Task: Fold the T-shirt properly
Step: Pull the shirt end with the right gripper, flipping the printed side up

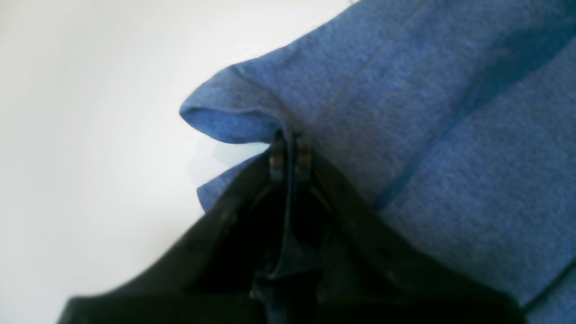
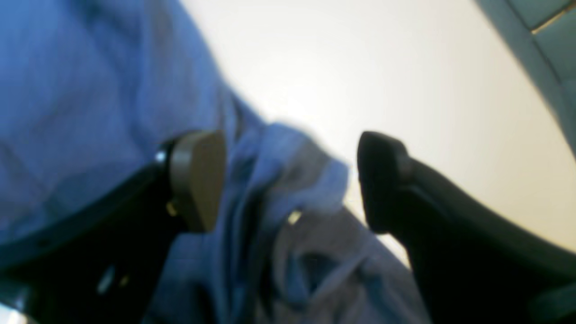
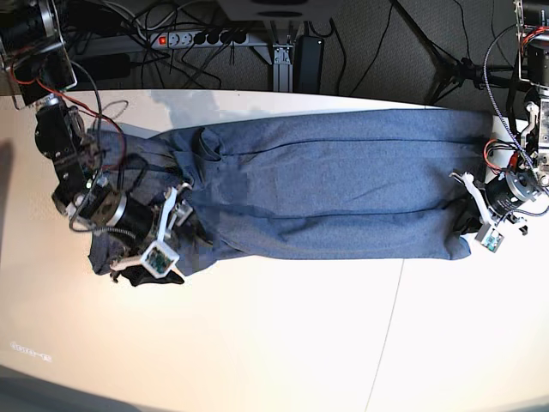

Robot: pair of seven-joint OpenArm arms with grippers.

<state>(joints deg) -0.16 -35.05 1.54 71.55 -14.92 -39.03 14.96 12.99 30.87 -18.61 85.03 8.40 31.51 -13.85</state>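
Observation:
The slate-blue T-shirt (image 3: 326, 193) lies stretched across the white table (image 3: 257, 343), folded lengthwise, plain side showing. My left gripper (image 3: 467, 213) is at the shirt's right end. In the left wrist view it (image 1: 290, 155) is shut on a fold of the shirt's edge (image 1: 405, 112), which lifts off the table. My right gripper (image 3: 183, 226) is at the bunched left end. In the right wrist view it (image 2: 288, 180) is open, with crumpled shirt fabric (image 2: 297, 225) lying between its fingers (image 2: 198, 180). No lettering shows.
A power strip (image 3: 197, 39) and loose cables lie on the floor behind the table's far edge. A tripod leg (image 3: 450, 73) stands at the back right. A thin seam (image 3: 386, 326) runs across the table's front half.

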